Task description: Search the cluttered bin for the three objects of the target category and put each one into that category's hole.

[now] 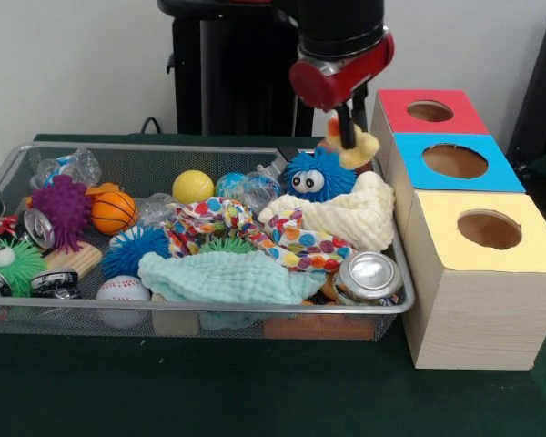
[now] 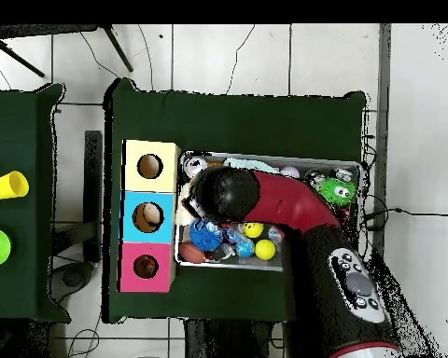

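My gripper point(image 1: 349, 137) hangs over the far right corner of the wire-mesh bin point(image 1: 209, 310), close to the boxes. It is shut on a small pale tan soft toy point(image 1: 360, 151) with an orange part, held above the blue fuzzy ball point(image 1: 317, 175). The red-ringed hole point(image 1: 429, 111) is in the farthest box, just right of the gripper and a little beyond it. In the overhead view the arm point(image 2: 265, 200) covers the gripper and the toy; the red-ringed hole point(image 2: 146, 267) shows there, left of the bin point(image 2: 265, 157). No other soft toy animal shows among the clutter.
The blue-ringed hole point(image 1: 454, 161) and yellow-ringed hole point(image 1: 489, 229) are nearer the camera. The bin holds an orange toy basketball point(image 1: 114, 211), yellow ball point(image 1: 193, 186), baseball point(image 1: 123, 289), purple spiky ball point(image 1: 64, 205), can point(image 1: 370, 273) and cloths point(image 1: 227, 276).
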Controlling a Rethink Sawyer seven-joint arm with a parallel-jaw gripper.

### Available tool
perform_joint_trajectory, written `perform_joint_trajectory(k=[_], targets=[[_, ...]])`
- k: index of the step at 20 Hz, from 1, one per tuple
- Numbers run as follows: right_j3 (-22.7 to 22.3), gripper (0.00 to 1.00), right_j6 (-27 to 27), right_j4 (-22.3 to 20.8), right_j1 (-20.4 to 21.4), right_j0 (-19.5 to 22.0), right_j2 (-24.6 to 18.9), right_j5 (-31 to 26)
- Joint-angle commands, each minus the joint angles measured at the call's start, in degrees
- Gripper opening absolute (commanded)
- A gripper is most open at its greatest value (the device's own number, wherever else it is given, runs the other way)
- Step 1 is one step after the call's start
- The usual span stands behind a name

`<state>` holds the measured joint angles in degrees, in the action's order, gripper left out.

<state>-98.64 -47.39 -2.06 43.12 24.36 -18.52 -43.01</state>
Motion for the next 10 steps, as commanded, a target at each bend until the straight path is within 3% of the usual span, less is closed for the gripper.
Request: perform_joint_trajectory(k=[1, 10], targets=[[-9.25, 0.00, -17.55, 2.48, 1.41, -1.72, 2.95, 2.90], [-12.63, 0.00, -17.74, 5.42, 4.51, -3.71, 3.03, 1.56]])
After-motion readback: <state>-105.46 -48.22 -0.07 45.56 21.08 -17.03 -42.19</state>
